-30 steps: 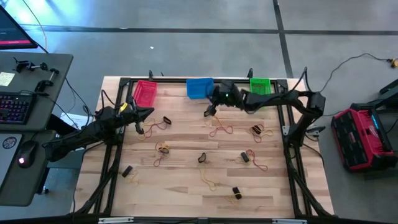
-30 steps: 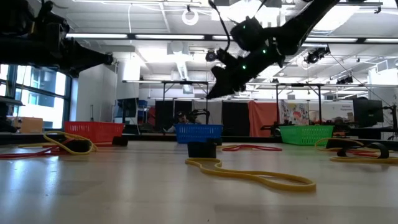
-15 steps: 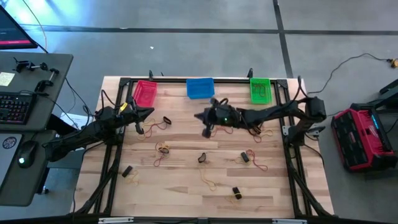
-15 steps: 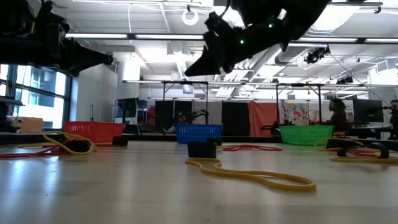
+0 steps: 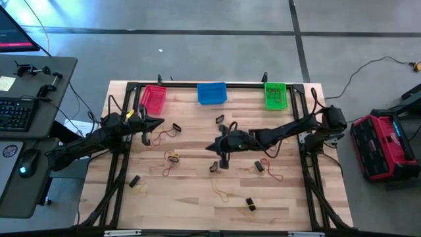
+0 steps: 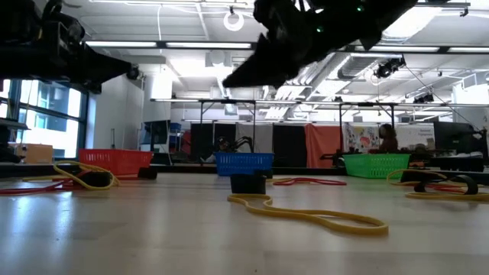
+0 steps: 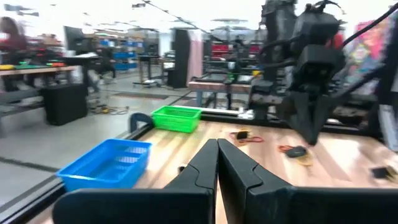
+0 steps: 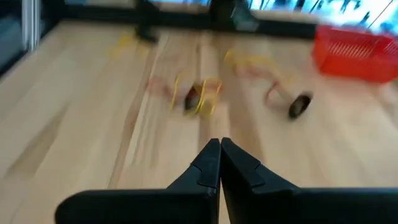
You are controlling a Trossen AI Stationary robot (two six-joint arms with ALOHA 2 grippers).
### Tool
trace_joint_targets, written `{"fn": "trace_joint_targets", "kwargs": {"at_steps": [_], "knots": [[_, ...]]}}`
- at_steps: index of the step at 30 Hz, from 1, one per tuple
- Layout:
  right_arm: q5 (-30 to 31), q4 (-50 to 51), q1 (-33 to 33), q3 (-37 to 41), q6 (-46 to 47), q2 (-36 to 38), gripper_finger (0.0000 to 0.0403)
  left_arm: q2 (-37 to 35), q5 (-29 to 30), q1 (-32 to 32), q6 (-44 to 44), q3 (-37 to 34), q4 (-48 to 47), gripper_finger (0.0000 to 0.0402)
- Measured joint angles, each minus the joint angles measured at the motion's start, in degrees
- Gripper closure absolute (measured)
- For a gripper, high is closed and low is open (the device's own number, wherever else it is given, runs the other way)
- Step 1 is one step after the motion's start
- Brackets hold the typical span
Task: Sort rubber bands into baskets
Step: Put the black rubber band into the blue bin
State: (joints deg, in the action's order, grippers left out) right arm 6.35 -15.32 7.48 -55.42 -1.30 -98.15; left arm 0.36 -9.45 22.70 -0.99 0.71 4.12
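Three baskets stand along the far edge: red-pink (image 5: 152,99), blue (image 5: 212,93) and green (image 5: 275,95). Yellow, red and black rubber bands lie scattered over the wooden table, among them a black one (image 5: 220,120) near the blue basket and a yellow loop (image 6: 306,215) close to the low camera. My right gripper (image 5: 222,157) is shut and empty, hovering over the table's middle, above a black band (image 5: 214,167). My left gripper (image 5: 146,133) is shut and empty at the table's left, near a black band (image 5: 176,127).
The dark frame rails (image 5: 302,131) run along the table's left, right and far edges. The right wrist view shows a black and yellow band (image 8: 196,98), a black band (image 8: 300,104) and the red basket (image 8: 354,43) ahead. A desk with a keyboard (image 5: 16,112) stands left of the table.
My right gripper has gone from beside the blue basket toward the table's near edge and a little left, to above the table's middle, staying shut. In the low view it has come closer and higher in the picture.
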Motion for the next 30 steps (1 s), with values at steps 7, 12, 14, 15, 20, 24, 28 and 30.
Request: {"fn": "trace_joint_targets", "kwargs": {"at_steps": [7, 12, 14, 15, 20, 24, 28, 30], "knots": [[-2.2, 9.8, 3.0, 0.0, 4.3, 0.0, 0.0401, 0.0, -2.3, 0.0, 0.2, 0.0, -0.1, 0.0401], [-0.7, 9.7, 5.0, 0.0, 4.0, 0.0, 0.0363, 0.0, -2.0, 0.0, 0.6, 0.0, -0.3, 0.0401], [-0.1, 9.7, 5.4, 0.0, 4.2, 0.0, 0.0336, 0.0, -2.0, 0.0, 0.6, 0.0, -0.4, 0.0401], [0.1, 9.9, 5.5, 0.0, 4.7, 0.0, 0.0322, 0.0, -2.0, 0.0, 0.6, 0.0, -0.5, 0.0401], [2.0, 18.1, 5.4, -5.7, 7.4, -0.4, 0.0263, 0.3, -1.8, 0.0, 1.1, 0.0, -1.7, 0.0401], [2.6, 29.1, 5.3, -14.3, 6.3, -2.7, 0.0246, 1.0, -1.7, 0.0, 1.2, 0.0, -1.7, 0.0401], [2.5, 40.5, 5.5, -23.3, 3.9, -7.4, 0.0245, 1.8, -1.7, 0.0, 1.2, 0.0, -1.8, 0.0401], [2.4, 45.0, 5.8, -27.3, 2.5, -9.9, 0.0245, 2.0, -1.7, 0.0, 1.3, 0.0, -1.7, 0.0401]]}}
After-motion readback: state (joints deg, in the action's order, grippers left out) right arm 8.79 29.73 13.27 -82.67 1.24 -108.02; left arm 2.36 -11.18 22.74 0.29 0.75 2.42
